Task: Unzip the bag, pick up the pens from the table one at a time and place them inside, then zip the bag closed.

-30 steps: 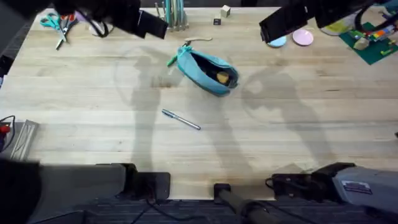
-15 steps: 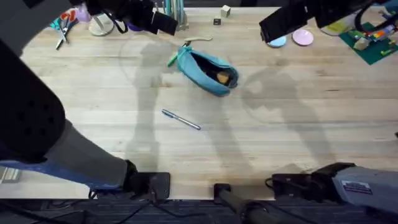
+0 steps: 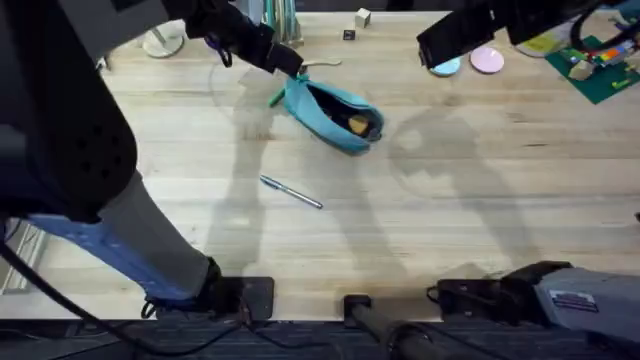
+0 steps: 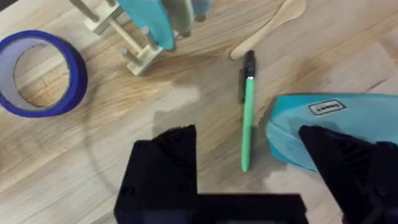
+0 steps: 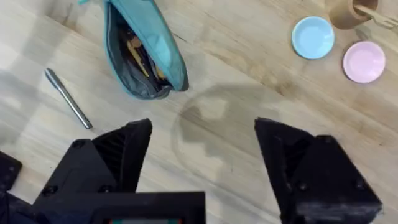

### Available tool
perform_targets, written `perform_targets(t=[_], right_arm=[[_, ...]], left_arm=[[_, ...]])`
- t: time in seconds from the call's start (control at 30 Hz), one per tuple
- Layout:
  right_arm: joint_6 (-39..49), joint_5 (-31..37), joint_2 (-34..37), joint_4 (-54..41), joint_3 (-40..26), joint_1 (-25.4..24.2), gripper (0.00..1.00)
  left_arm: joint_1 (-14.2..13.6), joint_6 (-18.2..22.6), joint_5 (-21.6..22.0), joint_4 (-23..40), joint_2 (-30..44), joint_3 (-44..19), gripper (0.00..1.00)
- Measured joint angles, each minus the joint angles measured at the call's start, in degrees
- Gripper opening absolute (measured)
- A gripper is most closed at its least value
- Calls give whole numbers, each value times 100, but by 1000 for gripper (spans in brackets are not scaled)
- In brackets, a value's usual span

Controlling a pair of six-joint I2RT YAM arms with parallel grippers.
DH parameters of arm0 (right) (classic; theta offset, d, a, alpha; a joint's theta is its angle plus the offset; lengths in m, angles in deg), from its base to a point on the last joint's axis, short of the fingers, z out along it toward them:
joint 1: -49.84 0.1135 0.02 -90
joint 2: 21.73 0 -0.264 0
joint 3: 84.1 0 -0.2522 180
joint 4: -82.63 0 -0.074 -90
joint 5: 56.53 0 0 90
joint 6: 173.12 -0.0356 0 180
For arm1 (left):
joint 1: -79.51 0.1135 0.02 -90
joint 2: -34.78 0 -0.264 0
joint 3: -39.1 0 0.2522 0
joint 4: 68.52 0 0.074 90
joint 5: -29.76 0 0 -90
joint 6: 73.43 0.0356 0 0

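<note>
The teal bag [image 3: 335, 115] lies unzipped in the middle of the table's far half, with something yellow inside its dark opening [image 5: 140, 56]. The green pen [image 3: 277, 97] rests on the table [image 3: 450, 200] against the bag's left end. In the left wrist view the green pen [image 4: 247, 118] lies between my open left gripper's [image 4: 249, 180] two fingers, beside the bag [image 4: 336, 124]. The left gripper [image 3: 285, 62] hovers just behind the pen. The silver pen [image 3: 291, 192] lies nearer the front [image 5: 68, 99]. My right gripper [image 3: 440, 45] hangs open at the far right [image 5: 205, 162], holding nothing.
A blue tape roll [image 4: 37, 71] and a wooden rack [image 3: 280, 25] stand behind the left gripper. A wooden spoon [image 3: 318, 65] lies by the bag. Blue [image 5: 313, 37] and pink [image 5: 364, 61] dishes sit far right, beside a green board [image 3: 600, 65].
My left arm has swung right and forward from the far left corner, bringing its gripper over the green pen at the bag's left end. The right arm, bag and silver pen stayed still.
</note>
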Motion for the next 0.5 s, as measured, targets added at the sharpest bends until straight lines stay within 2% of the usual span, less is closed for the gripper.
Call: perform_targets(t=[0.5], right_arm=[[0, 0, 1, 0, 0, 0, 998]], left_arm=[[-15, -76, 138, -55, 407, -79, 993]])
